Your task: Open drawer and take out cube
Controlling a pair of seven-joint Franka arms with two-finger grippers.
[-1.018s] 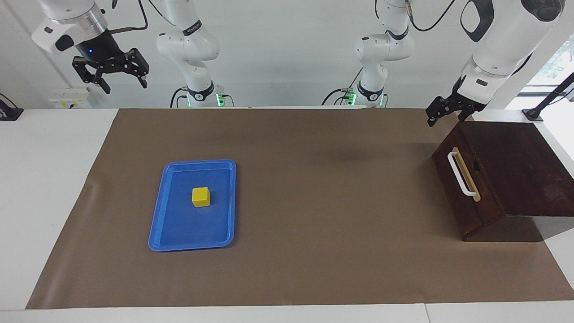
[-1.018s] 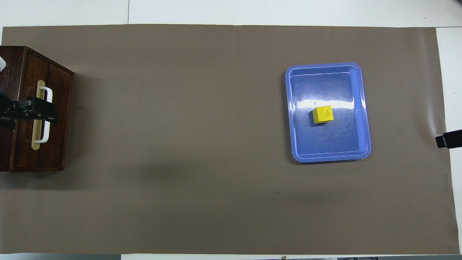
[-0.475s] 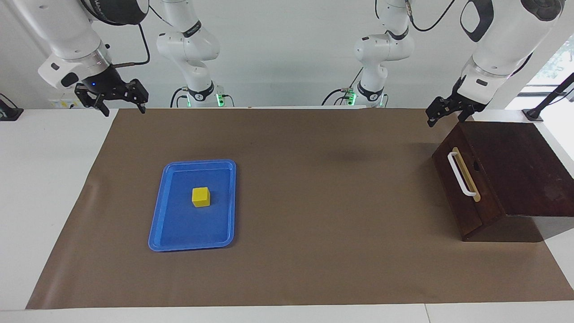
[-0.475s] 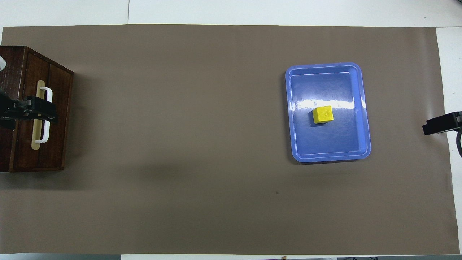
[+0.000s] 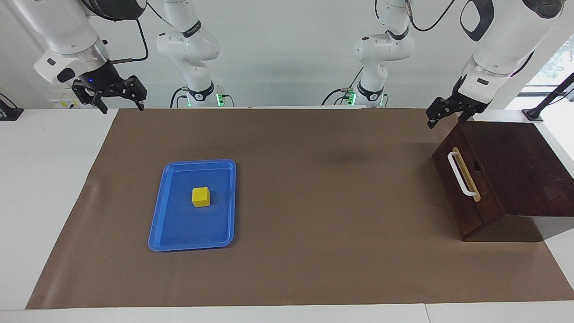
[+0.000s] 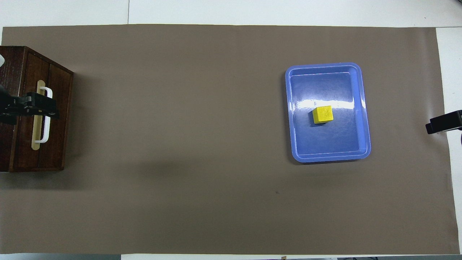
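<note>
The drawer is shut in its dark wooden box at the left arm's end of the table, and its white handle is free. In a blue tray toward the right arm's end sits the yellow cube. My left gripper hangs open and empty over the box's front top edge, above the handle, not touching it. Over the table's edge at the right arm's end, my right gripper is raised, open and empty.
A brown mat covers most of the white table, with bare mat between the tray and the box. Two more white arms stand idle along the robots' edge of the table.
My right gripper has come down from higher up and now hovers over the table's edge. My left gripper has shifted slightly along the handle. The cube, tray and drawer have not moved.
</note>
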